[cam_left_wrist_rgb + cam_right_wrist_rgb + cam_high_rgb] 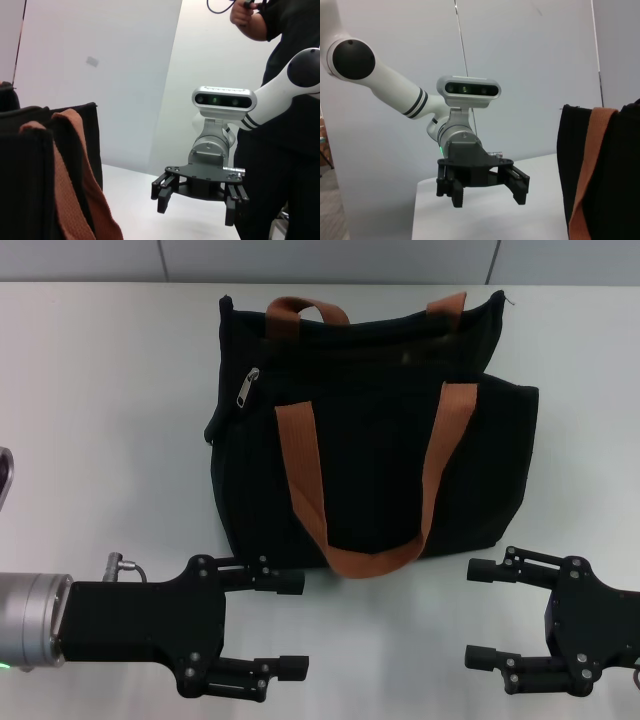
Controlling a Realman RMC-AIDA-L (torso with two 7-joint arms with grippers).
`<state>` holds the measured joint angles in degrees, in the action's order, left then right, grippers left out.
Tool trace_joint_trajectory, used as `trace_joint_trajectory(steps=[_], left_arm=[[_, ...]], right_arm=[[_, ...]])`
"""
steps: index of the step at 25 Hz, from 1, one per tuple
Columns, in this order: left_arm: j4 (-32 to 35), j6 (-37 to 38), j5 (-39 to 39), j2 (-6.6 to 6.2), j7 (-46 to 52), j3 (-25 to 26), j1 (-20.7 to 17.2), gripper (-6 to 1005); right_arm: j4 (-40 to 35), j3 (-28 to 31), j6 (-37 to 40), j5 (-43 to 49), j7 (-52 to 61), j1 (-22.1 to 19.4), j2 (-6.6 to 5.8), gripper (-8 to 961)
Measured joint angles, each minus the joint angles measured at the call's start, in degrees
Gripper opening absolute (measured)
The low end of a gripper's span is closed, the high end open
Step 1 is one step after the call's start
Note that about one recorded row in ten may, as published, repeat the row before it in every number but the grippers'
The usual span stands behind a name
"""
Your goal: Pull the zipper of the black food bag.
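Note:
The black food bag [370, 430] stands upright on the white table [100, 420], with two rust-brown strap handles [300, 475]. The silver-grey zipper pull [246, 388] sits near the bag's upper left corner. My left gripper [295, 625] is open and empty, in front of the bag's lower left corner and apart from it. My right gripper [472, 613] is open and empty, in front of the bag's lower right corner. The two grippers face each other. The left wrist view shows the bag [30, 175] and the right gripper [197, 210]. The right wrist view shows the bag [615, 175] and the left gripper [489, 199].
My left arm's grey wrist camera shows at the head view's left edge. A person in black [290, 150] stands behind the right arm. The table's far edge runs just behind the bag.

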<state>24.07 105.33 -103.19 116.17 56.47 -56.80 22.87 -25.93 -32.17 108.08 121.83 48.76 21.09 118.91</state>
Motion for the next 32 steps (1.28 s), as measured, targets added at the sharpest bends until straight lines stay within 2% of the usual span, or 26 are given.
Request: trace_joint_trajectory(steps=[18, 23, 24, 26, 28, 29, 30, 32], left_arm=[[0.19, 2.1, 0.12, -0.4, -0.04, 1.23, -0.72, 760], [0.04, 6.37, 0.2, -0.34, -0.06, 6.24, -0.81, 753], [-0.04, 8.54, 0.79, 0.14, -0.65, 9.68, -0.83, 751], [-0.13, 9.14, 1.28, 0.47, -1.18, 11.3, -0.87, 749], [-0.3, 9.45, 3.6, 1.2, -2.57, 13.71, -1.23, 746], [-0.6, 9.29, 7.17, 1.83, -4.08, 16.01, -2.0, 744], [-0.6, 9.29, 7.17, 1.83, -4.08, 16.01, -2.0, 743], [-2.03, 8.55, 11.9, 2.14, -5.83, 19.54, -2.92, 740]], right_arm=[[0.0, 0.01, -0.16, 0.17, 0.01, 0.09, 0.01, 811], [0.0, 0.16, -0.21, 0.17, 0.01, 0.08, 0.0, 811], [0.0, 0.32, -0.22, 0.17, 0.01, 0.08, 0.0, 811], [0.0, 0.39, -0.24, 0.17, 0.01, 0.08, 0.0, 811], [0.0, 0.38, -0.25, 0.17, 0.01, 0.08, 0.0, 811], [0.0, 0.39, -0.25, 0.17, 0.13, 0.08, 0.0, 811], [0.0, 0.39, -0.25, 0.17, 0.13, 0.08, 0.0, 811], [0.0, 0.39, -0.25, 0.17, 0.31, 0.11, 0.0, 811]])
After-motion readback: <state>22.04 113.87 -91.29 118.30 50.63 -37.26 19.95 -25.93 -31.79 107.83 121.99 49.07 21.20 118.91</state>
